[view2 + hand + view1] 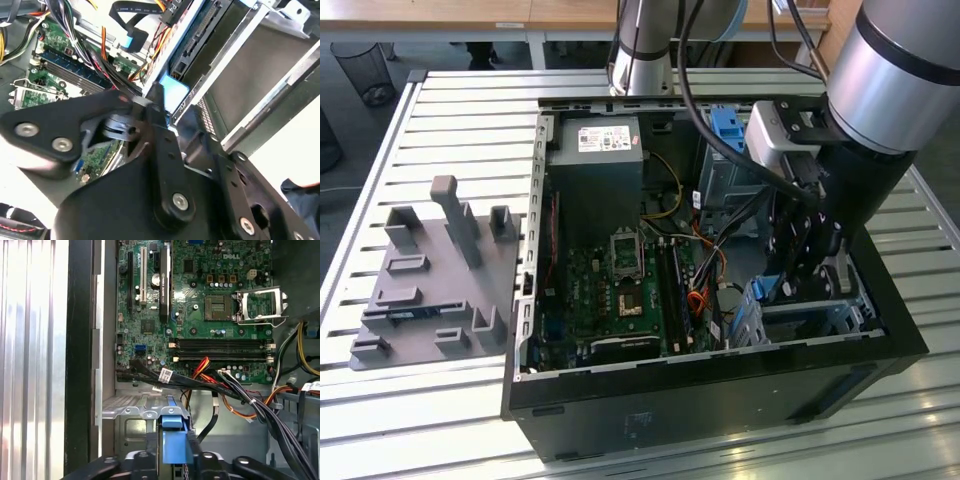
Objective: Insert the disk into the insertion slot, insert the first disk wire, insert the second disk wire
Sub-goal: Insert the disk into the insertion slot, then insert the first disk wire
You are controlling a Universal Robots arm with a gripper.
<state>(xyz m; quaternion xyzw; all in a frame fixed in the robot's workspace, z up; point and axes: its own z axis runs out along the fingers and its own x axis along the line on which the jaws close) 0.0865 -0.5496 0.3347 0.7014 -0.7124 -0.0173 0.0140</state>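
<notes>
Now the gripper (800,275) is reached down into the open computer case (620,400), at the corner on the exterior view's right where the low perforated drive cage (815,318) sits. In the first wrist view its black fingers (201,462) stand on either side of the blue caddy frame (176,442) and appear pressed against it, so I judge them to be pinching the disk (176,91) by that frame rather than standing spread. The disk lies straight ahead of the fingertips, seen edge-on, with its long axis seemingly in line with the gripper's own reach, pointing into the insertion slot (250,75). The caddy's blue end sits at the mouth of the cage, touching or nearly touching the silver rail. How deep the disk is seated I cannot tell. A cable bundle (225,390) of black and orange leads runs across the cage's edge, just beside the caddy and between it and the motherboard (200,315). So the push, by my reading, goes along the disk's length, away from the wrist and into the bay.
</notes>
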